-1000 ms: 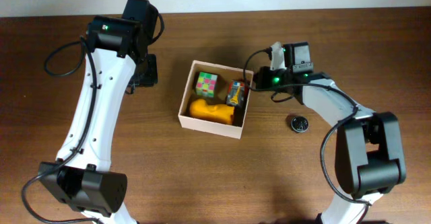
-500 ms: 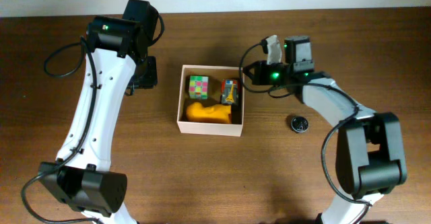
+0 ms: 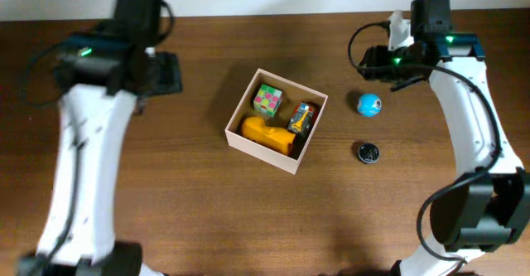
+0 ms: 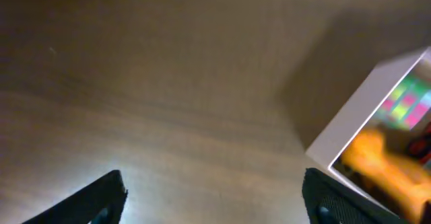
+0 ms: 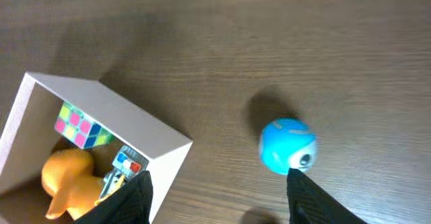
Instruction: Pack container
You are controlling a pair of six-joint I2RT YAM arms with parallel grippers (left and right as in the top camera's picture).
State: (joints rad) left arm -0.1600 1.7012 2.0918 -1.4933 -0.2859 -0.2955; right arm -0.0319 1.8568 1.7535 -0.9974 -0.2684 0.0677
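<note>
The right end effector (image 5: pixel 218 183), fingers spread wide and empty, hovers nearest the blue ball (image 5: pixel 287 145), which sits on the desk (image 5: pixel 337 35) at its 4 o'clock. Being round, the ball offers no long axis. Farther off, at 8 o'clock, stands the container (image 5: pixel 121 116), partly filled. The left end effector (image 4: pixel 212 183), also wide, is well apart.

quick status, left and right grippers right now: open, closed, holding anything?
left gripper: open, holding nothing.
right gripper: open, holding nothing.
</note>
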